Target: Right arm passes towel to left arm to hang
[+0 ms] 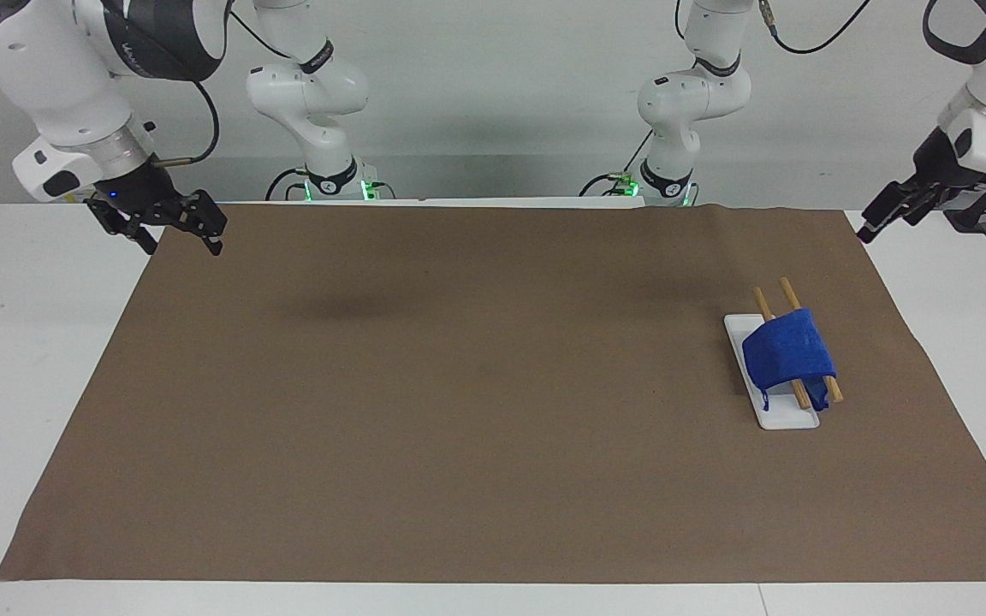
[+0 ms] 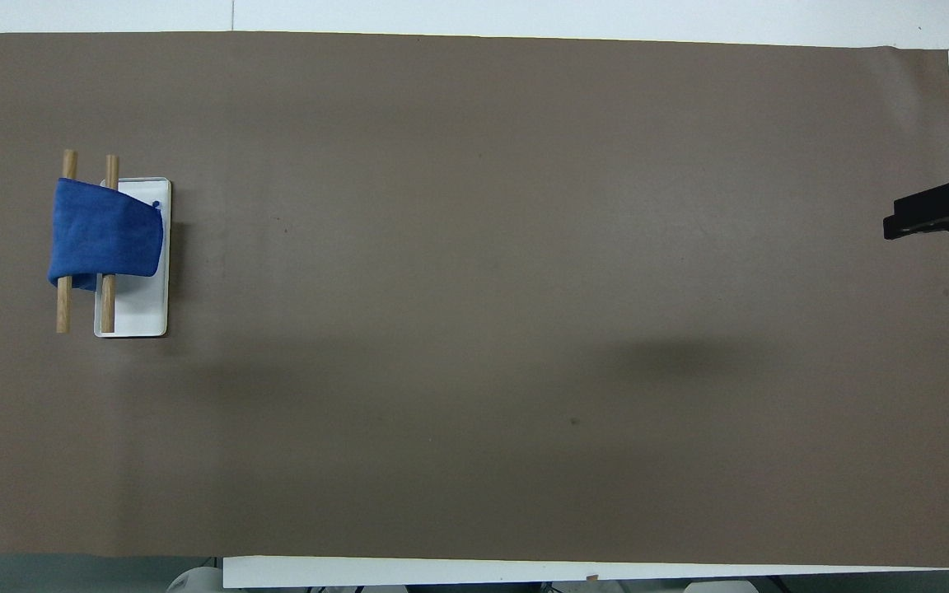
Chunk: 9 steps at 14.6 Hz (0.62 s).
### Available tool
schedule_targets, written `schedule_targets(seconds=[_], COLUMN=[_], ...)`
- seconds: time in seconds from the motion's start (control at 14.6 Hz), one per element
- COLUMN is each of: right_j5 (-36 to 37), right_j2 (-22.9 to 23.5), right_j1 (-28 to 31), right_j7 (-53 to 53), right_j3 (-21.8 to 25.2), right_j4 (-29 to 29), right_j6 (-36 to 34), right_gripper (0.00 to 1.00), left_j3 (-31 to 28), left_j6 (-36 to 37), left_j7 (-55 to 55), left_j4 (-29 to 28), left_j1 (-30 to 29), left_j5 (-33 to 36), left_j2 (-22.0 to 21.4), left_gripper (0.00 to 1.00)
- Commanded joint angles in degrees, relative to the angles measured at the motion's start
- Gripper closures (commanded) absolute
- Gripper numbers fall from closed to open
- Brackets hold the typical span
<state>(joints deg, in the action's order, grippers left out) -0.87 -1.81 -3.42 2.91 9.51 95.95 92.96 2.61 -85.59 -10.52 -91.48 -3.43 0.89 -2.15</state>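
Observation:
The blue towel hangs draped over two wooden rods of a small rack with a white base, toward the left arm's end of the table. It also shows in the overhead view. My left gripper is raised over the mat's corner by the table's edge, well apart from the towel, and holds nothing. My right gripper, with its blue wrist light, is open and empty over the mat's edge at the right arm's end; it also shows in the overhead view.
A brown mat covers most of the white table. The rack's base and rods are the only things standing on it. Both arm bases stand at the robots' edge.

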Motion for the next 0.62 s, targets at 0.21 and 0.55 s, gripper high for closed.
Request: schedule_targets(seconds=[0.21,0.55], right_j5=[0.0,0.0], right_j2=[-1.0,-1.0], right_j1=[0.1,0.1], right_j7=[0.7,0.8], right_j3=[0.0,0.0], right_j4=[0.8,0.8], right_j6=[-0.3,-0.3], right_gripper=[0.0,0.0], left_j3=[-1.1,0.2], left_j6=[6.9,2.6], left_j7=[6.3,7.0], left_j4=[4.2,-4.5], left_j1=[4.3,4.4], left_j5=[0.7,0.2], left_j2=[3.0,-1.3], left_gripper=[0.01,0.01])
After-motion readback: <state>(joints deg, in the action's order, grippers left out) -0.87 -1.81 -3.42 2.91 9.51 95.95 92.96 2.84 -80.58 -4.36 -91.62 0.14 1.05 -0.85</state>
